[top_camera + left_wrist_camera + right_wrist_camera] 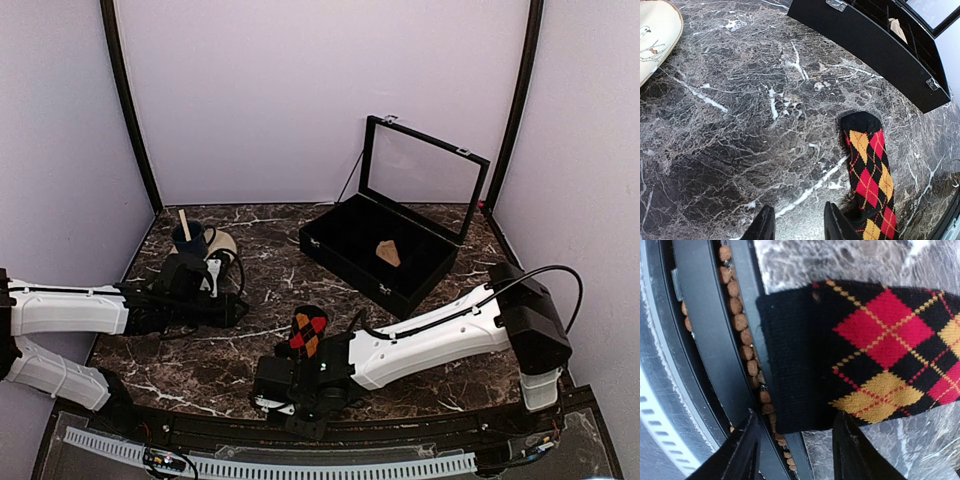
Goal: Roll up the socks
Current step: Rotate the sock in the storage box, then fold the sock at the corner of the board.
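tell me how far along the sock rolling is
Done: nothing rolled that shows; the argyle sock lies flat. In hand: the right gripper stands open at its black cuff; the left gripper is open and empty. Left: the whole roll. A tan item lies in the open box; whether it is the other sock, I cannot tell.
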`<state>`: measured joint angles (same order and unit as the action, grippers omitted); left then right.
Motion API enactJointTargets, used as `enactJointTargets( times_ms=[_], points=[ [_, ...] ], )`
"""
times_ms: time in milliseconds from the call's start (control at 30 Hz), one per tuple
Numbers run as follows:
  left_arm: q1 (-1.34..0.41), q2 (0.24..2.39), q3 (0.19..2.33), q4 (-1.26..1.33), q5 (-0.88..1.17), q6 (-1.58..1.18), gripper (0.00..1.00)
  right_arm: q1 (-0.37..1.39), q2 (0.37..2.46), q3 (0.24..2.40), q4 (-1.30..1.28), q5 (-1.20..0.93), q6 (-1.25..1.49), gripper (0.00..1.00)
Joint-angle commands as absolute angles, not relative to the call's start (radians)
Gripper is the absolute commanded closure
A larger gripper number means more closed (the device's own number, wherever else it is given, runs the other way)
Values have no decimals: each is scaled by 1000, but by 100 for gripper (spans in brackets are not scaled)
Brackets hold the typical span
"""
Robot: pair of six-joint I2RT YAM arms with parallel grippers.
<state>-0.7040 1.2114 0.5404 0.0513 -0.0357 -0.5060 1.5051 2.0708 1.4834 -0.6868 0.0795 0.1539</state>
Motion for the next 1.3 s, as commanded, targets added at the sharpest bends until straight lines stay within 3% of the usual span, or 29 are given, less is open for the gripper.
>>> enactJointTargets(
  times_ms=[0, 433, 933, 1267],
  points=[
    [-698, 1192, 523, 39, -53, -511, 64, 1495, 2105, 1522, -703, 61, 103, 60],
    [-692, 1216, 509, 63, -50, -509, 64, 1479, 2114, 1545, -732, 2, 77, 93],
    [-681, 1185, 481, 92, -56, -504, 64, 1388, 2048, 1652, -776, -290, 119, 98],
    [-681, 1201, 487, 126, -58, -484, 64, 1218, 1997, 1700, -778, -459, 128, 98]
  ],
)
